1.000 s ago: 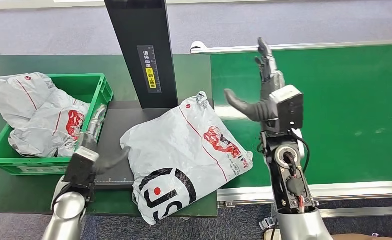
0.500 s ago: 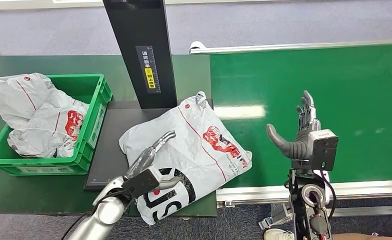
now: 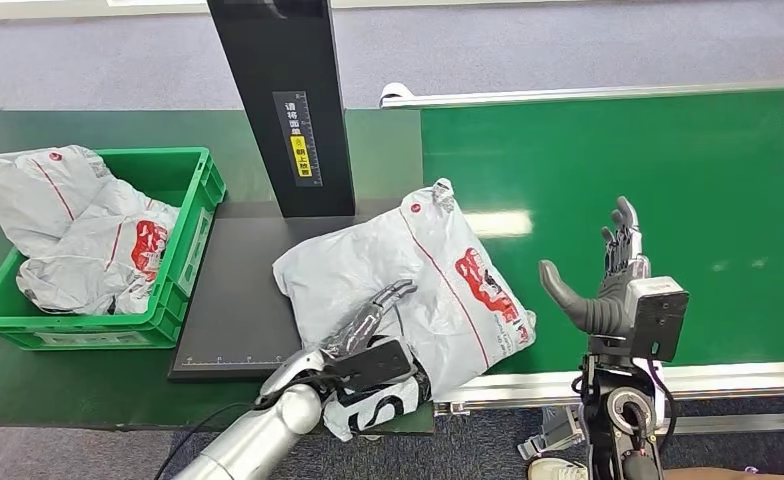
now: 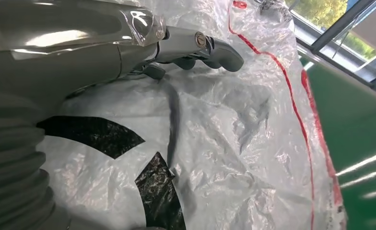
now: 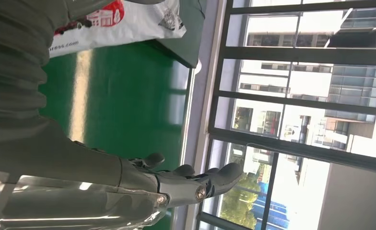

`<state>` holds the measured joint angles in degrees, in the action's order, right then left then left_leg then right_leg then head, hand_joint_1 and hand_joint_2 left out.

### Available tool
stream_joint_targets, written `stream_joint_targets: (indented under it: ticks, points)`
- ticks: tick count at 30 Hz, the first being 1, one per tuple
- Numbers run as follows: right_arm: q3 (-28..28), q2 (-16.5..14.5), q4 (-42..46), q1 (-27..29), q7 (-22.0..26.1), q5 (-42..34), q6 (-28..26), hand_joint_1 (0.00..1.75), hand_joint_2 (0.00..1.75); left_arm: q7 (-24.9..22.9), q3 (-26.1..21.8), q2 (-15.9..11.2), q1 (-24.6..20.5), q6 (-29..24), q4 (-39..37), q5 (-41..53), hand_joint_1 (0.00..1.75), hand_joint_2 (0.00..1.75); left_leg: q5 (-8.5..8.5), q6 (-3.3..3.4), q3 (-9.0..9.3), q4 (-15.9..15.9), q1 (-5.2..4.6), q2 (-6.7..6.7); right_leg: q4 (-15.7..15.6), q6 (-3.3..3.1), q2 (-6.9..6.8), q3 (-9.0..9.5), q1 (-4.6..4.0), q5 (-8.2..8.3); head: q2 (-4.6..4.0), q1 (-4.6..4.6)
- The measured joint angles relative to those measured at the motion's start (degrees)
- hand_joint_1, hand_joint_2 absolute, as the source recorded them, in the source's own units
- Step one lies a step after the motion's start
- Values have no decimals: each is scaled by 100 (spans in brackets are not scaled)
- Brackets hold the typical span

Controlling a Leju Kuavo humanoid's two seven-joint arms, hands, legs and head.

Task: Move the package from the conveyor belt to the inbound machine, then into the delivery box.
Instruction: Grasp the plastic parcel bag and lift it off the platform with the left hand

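The green plastic delivery crate (image 3: pixel 196 215) sits far left. The left hand (image 3: pixel 373 340) rests flat, fingers spread, on the grey plastic mailer package (image 3: pixel 418 285) — lying diagonally across the black scanner platform (image 3: pixel 230 300). The right hand (image 3: pixel 608 280) hovers open over the green conveyor belt (image 3: pixel 668 160) — farther off.

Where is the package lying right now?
In the head view, the package lies centre frame, straddling the black scanner platform and conveyor belt, under the left hand.
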<state>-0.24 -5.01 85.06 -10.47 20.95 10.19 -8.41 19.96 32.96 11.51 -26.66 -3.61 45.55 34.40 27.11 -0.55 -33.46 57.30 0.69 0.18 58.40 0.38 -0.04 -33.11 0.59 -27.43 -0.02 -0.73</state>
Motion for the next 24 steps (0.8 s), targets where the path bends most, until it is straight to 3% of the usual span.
stream_joint_targets:
  ticks: [1, 2, 5, 6, 16, 24]
  points:
    - [-3, -16, 29, 27, 0, 0, -2, 0, 175, -51, 68, 66, -76, -249, -198, 153, 5, 175, 0, 0, 0, 0, 0, 0, 0, 0, 0, 0, 0, 0, 0, 1]
    - [-5, -32, 59, 53, 1, 0, -6, 0, 175, -121, 135, 125, -145, -514, -375, 322, 25, 175, 0, 0, 0, 0, 0, 0, 0, 0, 0, 0, 0, 0, 0, 1]
    - [-32, -70, 134, 106, 1, 0, -19, 0, 175, -318, 317, 263, -304, -1131, -789, 726, 148, 175, 0, 0, 0, 0, 0, 0, 0, 0, 0, 1, 0, 0, 0, -1]
    - [-45, -79, 153, 113, 1, 1, -24, 0, 175, -353, 362, 296, -346, -1252, -894, 803, 172, 175, 0, 0, 0, 0, 0, 1, 0, 0, 0, 1, 0, 0, 0, -1]
    - [-148, -161, 213, 115, 2, 11, -61, 0, 175, -375, 429, 391, -601, -1518, -1346, 876, 175, 175, 0, 0, 11, -1, 0, 0, 0, 0, 0, 16, 0, 0, 0, 1]
    - [-228, -181, 214, 117, 6, 22, -66, 0, 175, -225, 136, 325, -610, -1668, -1236, 667, 175, 175, 0, 0, 13, -1, 0, 2, 1, 0, 0, 16, -1, 0, 0, 0]
